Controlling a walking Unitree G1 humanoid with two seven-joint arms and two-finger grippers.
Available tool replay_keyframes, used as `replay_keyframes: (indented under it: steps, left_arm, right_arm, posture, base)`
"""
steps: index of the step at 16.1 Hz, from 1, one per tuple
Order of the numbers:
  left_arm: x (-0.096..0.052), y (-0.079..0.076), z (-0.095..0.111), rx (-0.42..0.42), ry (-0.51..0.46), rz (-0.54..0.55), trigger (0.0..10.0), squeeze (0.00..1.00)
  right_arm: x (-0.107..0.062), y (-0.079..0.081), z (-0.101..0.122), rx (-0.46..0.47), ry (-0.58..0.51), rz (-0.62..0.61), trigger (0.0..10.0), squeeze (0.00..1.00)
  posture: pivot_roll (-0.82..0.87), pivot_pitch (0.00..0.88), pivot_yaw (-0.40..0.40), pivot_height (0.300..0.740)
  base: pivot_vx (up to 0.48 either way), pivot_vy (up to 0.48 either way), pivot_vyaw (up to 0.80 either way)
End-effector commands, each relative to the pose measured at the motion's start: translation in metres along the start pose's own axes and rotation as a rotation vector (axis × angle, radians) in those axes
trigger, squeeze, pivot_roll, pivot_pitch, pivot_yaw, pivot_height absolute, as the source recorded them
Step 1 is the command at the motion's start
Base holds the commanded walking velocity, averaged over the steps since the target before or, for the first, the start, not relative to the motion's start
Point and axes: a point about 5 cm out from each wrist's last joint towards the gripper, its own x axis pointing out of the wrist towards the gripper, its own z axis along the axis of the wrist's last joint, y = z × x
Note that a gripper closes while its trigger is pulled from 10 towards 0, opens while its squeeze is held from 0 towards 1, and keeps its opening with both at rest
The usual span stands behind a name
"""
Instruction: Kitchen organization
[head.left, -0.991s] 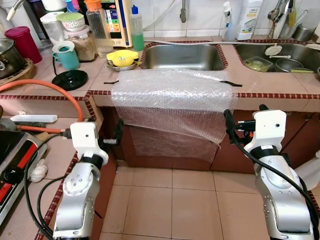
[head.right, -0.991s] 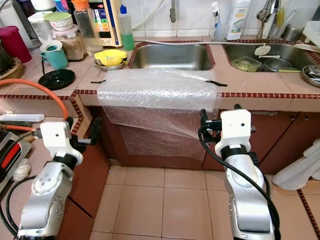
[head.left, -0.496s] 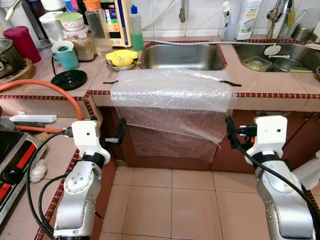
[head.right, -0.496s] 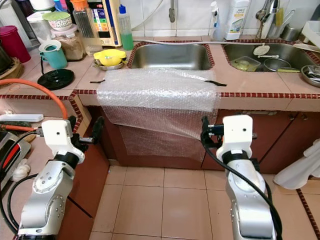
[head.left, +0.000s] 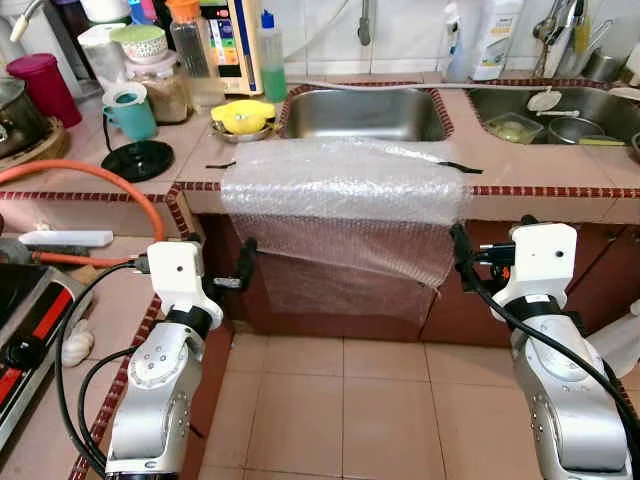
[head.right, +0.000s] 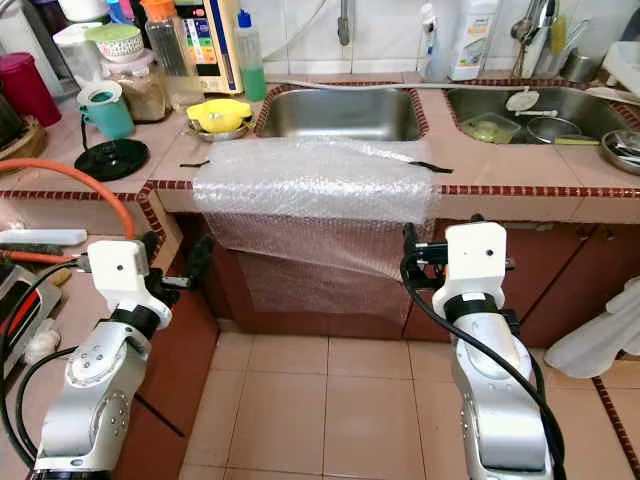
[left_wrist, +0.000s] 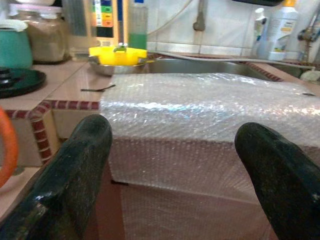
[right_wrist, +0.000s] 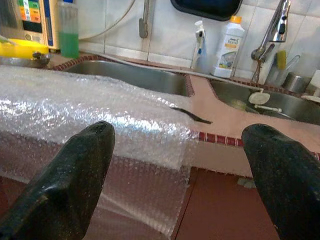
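Note:
A sheet of bubble wrap (head.left: 345, 190) lies on the tiled counter in front of the sink and hangs down over the cabinet front. Black tape strips (head.left: 458, 166) hold its corners. My left gripper (left_wrist: 172, 132) is open, level with the counter edge, a short way from the sheet's left side (head.left: 245, 262). My right gripper (right_wrist: 179, 134) is open too, close to the sheet's hanging right corner (head.left: 460, 250). Neither gripper touches the wrap.
Behind the wrap is an empty steel sink (head.left: 365, 112); a second sink (head.left: 560, 122) at the right holds dishes. A yellow dish (head.left: 243, 116), teal cup (head.left: 132, 110), black lid (head.left: 140, 158) and jars stand at the left. An orange hose (head.left: 95, 178) runs to a stove (head.left: 20, 320).
My left gripper has edged slightly toward the wrap. My right arm dipped a little and came back up. The bubble wrap has not moved.

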Motion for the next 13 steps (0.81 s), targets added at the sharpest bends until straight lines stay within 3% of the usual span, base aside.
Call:
replay_keyframes:
  steps: [1,13]
  left_arm:
    - [-0.0009,0.001,0.0024,0.012,-0.004,-0.006,10.0,0.0]
    - [-0.0006,-0.001,-0.0003,0.022,0.006,-0.028,10.0,0.0]
  right_arm:
    - [0.0008,0.0006,0.0112,-0.027,-0.058,0.002,10.0,0.0]
    - [0.0028,0.0028,0.0114,-0.016,-0.07,0.011,10.0,0.0]
  posture:
    - [-0.02,0.027,0.074,0.74]
    - [-0.02,0.022,0.074,0.74]
  base:
    - [0.304,0.0,0.0]
    - [0.362,0.0,0.0]
